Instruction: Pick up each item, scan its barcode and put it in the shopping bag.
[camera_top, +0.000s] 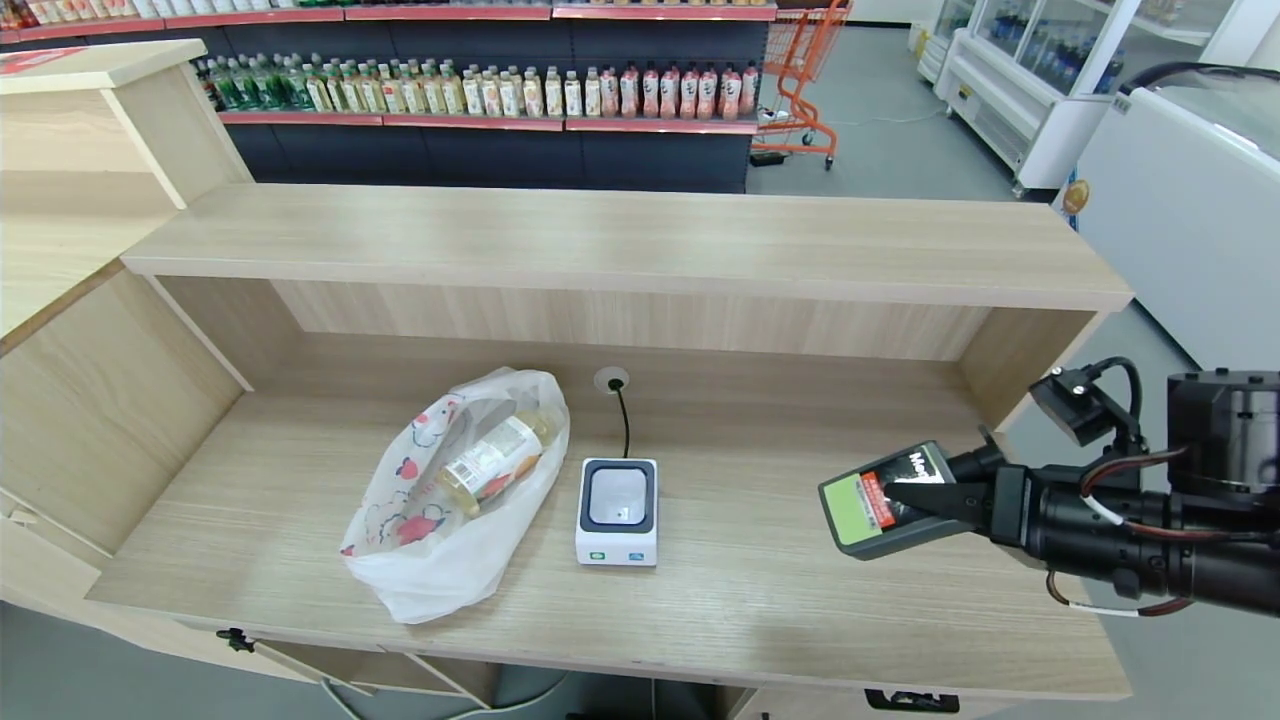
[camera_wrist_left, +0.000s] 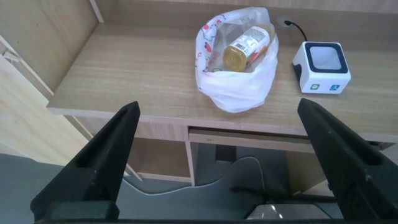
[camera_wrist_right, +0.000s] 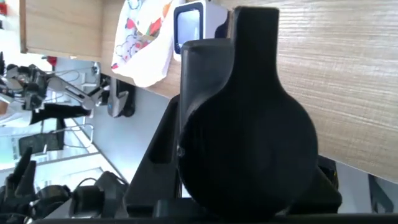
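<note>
Jaws of the right gripper (camera_top: 900, 495) clamp a green-faced box (camera_top: 852, 508) above the counter's (camera_top: 760, 600) right end; those of the left gripper (camera_wrist_left: 219, 115) gape wide.

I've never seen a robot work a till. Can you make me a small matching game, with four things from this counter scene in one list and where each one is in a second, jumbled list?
Things
1. clear plastic bottle of yellowish drink
2. white square barcode scanner with a dark window
3. dark flat box with a green end
4. white plastic shopping bag with red prints

Places
A. held up in the right gripper
B. lying on the wooden counter, left of the scanner
C. lying inside the bag
D. standing on the counter, right of the bag

Pairs: 1-C, 2-D, 3-A, 4-B
</note>
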